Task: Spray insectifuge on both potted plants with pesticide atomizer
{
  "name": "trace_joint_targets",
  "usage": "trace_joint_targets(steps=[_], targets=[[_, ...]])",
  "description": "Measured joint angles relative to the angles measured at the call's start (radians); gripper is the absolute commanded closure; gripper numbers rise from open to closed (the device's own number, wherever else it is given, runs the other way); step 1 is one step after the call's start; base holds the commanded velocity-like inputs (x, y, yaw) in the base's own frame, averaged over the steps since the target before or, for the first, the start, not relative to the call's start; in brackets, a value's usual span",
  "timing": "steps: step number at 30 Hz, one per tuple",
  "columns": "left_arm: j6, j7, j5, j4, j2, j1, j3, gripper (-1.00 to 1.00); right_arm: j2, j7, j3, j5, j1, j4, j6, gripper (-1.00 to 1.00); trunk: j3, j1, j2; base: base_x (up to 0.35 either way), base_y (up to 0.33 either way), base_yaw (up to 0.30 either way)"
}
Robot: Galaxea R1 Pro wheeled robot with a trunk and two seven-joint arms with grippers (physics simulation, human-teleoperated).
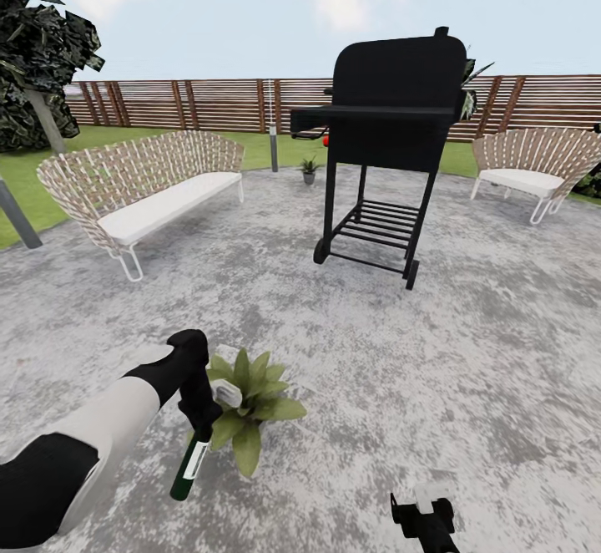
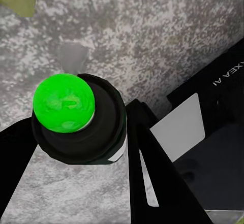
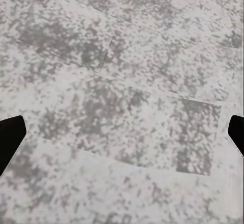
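The pesticide atomizer (image 1: 189,463) is held in the left gripper (image 1: 203,419) at the near left of the garden patio (image 1: 467,369), hanging tilted with its dark green body and white label pointing down and toward the near side. In the left wrist view the bottle (image 2: 79,120) is seen end-on, pinched between the two black fingers (image 2: 152,178), with a bright green round face turned toward the camera. Just beside the atomizer, on its right, the broad-leaved potted plant (image 1: 250,403) stands on the grey mottled stone; its leaves touch or overlap the gripper, and its pot is hidden. The second potted plant (image 1: 309,170), thinner, is set well apart at the far edge of the patio, near the lawn (image 1: 33,194).

The right gripper (image 1: 427,516) is seen at the near right, low over bare stone, with its fingers (image 3: 10,137) spread wide at the two edges of the right wrist view.

Between the two plants a black grill (image 1: 392,144) stands on wheels. A woven bench (image 1: 142,190) is placed at the far left, a matching chair (image 1: 534,170) at the far right, and a brown slatted fence (image 1: 209,104) closes the yard behind them.
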State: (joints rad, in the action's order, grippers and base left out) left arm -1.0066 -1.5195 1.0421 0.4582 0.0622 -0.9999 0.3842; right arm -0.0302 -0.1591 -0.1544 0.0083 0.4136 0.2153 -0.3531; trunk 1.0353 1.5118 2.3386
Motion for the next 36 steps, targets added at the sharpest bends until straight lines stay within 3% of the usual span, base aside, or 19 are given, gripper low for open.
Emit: trace_joint_targets(steps=[9,22,27,29,34,36], targets=[[0.0,-0.002,0.0,0.001,-0.002,-0.037,-0.001,1.0,0.0,0.0,0.001,0.001,0.0,0.0,0.001,-1.0,0.0,0.0,0.0,0.026,-0.034,0.0],[0.002,-0.012,0.0,-0.014,-0.026,-0.08,0.002,1.0,-0.001,0.0,0.001,0.001,0.0,0.0,0.0,-1.0,0.0,0.0,0.0,0.108,-0.013,0.0],[0.004,-0.042,0.028,-0.015,-0.025,-0.077,0.003,1.0,-0.001,0.0,0.002,0.001,0.0,0.0,0.0,-1.0,0.0,0.0,0.0,0.002,0.0,0.0],[0.007,-0.042,0.075,-0.016,-0.023,-0.074,0.007,1.0,-0.002,0.0,0.002,0.001,0.0,0.0,0.0,-1.0,0.0,0.0,0.0,0.0,0.0,0.0],[0.014,-0.042,0.265,-0.006,-0.016,-0.069,0.002,1.0,-0.002,0.0,0.002,0.001,0.0,0.0,0.0,-1.0,0.0,0.0,0.0,0.0,0.0,0.0],[0.015,-0.042,0.286,-0.004,-0.014,-0.067,-0.001,1.0,-0.002,0.0,0.002,0.001,0.0,0.0,0.0,-1.0,0.0,0.0,0.0,0.0,0.0,0.0]])
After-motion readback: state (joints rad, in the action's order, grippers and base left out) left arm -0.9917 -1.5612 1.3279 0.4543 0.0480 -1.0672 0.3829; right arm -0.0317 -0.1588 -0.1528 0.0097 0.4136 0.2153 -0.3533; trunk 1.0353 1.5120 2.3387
